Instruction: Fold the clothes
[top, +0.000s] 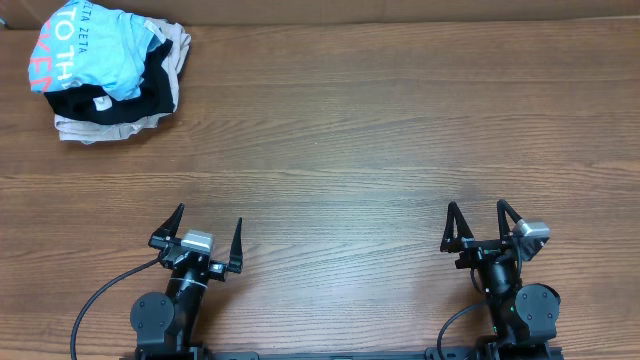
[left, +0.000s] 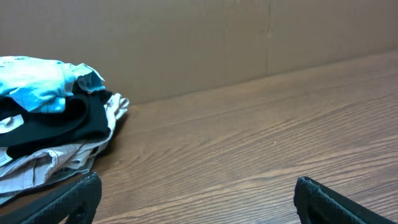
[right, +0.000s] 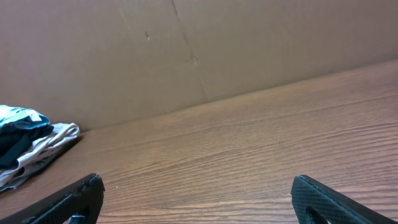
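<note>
Left end effector (top: 210, 217) and right end effector (top: 477, 207) wide open, empty; the blue T-shirt (top: 95, 50) tops the far-left pile, so we risk a deep pinch dragging the black garment (top: 75, 100) along.

- A brown wood-grain laminate table (top: 400, 130) fills the overhead view edge to edge, its grain running left to right.
- A plain brown cardboard-like wall (left: 249, 37) rises along the table's far edge, across the upper half of both wrist views.
- Faint vertical seams (right: 189, 50) cross that wall near upper centre.
- The light is soft and even, with no hard shadows.
</note>
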